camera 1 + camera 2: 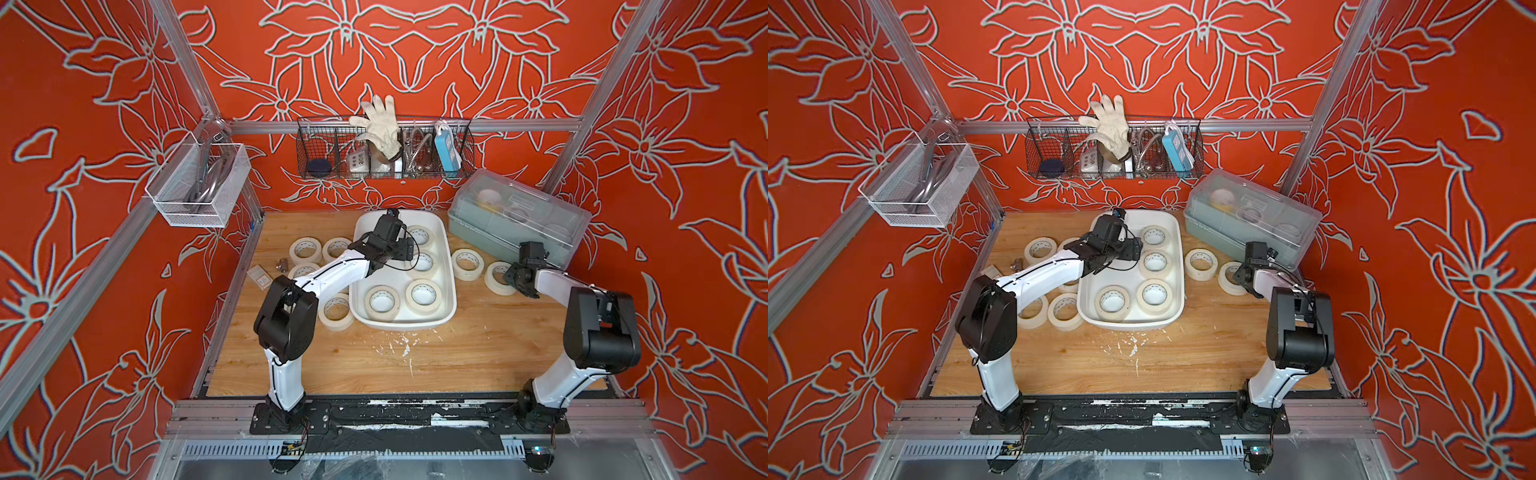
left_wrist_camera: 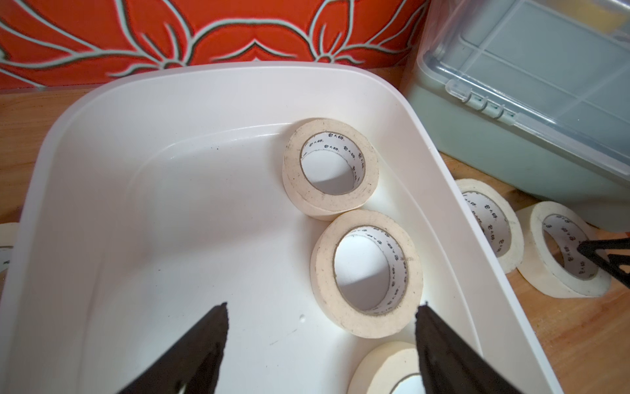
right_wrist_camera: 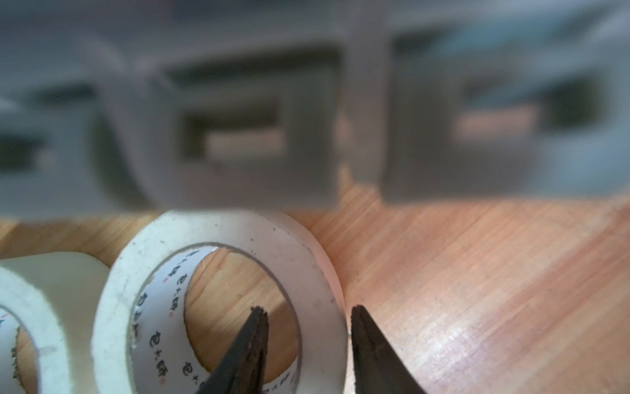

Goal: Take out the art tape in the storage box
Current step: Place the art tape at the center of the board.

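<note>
Hovering over the storage box (image 2: pixel 204 102), left jaws gape wide; right jaws, slightly apart, straddle an art tape roll (image 3: pixel 218 228).

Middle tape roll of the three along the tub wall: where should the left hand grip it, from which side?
Probably from straight above: the tape roll lies flat, core up. Pinch its ring wall on the bare-floor side; neighbouring rolls and the storage box wall crowd the rest.
</note>
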Robot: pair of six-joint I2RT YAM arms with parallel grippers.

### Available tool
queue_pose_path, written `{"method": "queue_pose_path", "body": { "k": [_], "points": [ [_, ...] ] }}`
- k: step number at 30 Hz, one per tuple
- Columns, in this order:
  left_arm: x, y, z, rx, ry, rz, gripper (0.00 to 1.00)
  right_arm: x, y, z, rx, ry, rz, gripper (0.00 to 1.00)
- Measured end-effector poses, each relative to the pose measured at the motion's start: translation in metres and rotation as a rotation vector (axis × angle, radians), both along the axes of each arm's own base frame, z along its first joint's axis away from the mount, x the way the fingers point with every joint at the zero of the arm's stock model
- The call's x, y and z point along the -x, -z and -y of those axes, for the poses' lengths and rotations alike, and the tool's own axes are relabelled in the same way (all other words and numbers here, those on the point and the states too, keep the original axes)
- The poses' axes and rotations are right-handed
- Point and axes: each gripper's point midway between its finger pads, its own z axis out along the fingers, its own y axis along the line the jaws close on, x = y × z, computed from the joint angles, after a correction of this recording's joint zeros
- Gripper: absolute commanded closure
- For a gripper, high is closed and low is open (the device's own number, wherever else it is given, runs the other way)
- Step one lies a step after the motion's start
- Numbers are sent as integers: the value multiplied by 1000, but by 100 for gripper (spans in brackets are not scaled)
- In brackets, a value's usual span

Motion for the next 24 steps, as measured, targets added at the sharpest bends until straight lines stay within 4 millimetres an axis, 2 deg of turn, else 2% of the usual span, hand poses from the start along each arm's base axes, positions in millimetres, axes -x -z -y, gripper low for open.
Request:
{"method": "queue_pose_path", "body": {
  "k": [4, 7, 14, 18, 24],
  "points": [
    [-1, 4, 1, -3, 3, -10, 15, -1, -5, -3, -21, -14, 14, 56],
    [-3, 3, 4, 0, 6, -12, 15, -1, -19, -7, -43, -27, 60, 53],
    [-20, 0, 15, 24, 8, -12, 16, 6, -82, -29, -100, -91, 247, 49],
    [-35, 8, 24, 38, -4, -34, 18, 5, -111, -58, -136, -181, 325, 49],
    [-57, 32, 32, 14, -48, -95, 18, 4, -126, -117, -200, -346, 337, 49]
  ]
}}
